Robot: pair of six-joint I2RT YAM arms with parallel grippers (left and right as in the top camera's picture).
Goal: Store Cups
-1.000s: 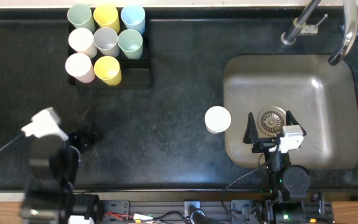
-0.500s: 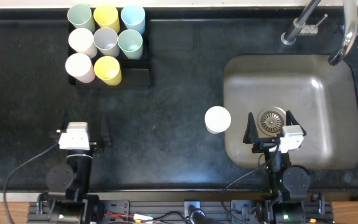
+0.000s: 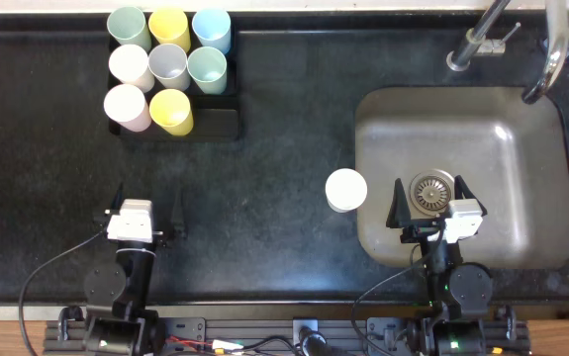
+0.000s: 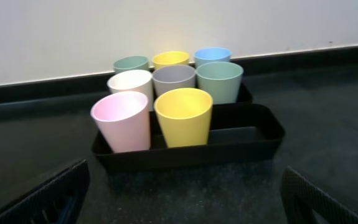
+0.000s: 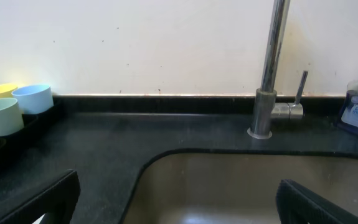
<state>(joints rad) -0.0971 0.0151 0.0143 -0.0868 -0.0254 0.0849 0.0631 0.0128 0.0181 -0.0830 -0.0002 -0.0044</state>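
A lone white cup stands on the black tabletop just beside the right gripper, fingers apart, while the left gripper, fingers also apart, faces the nearly filled cup tray from well back.

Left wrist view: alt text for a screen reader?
A black tray on a dark counter holds eight upright cups; the pink cup and a yellow cup stand nearest, with the slot beside them vacant. The open left gripper faces the tray without touching it.
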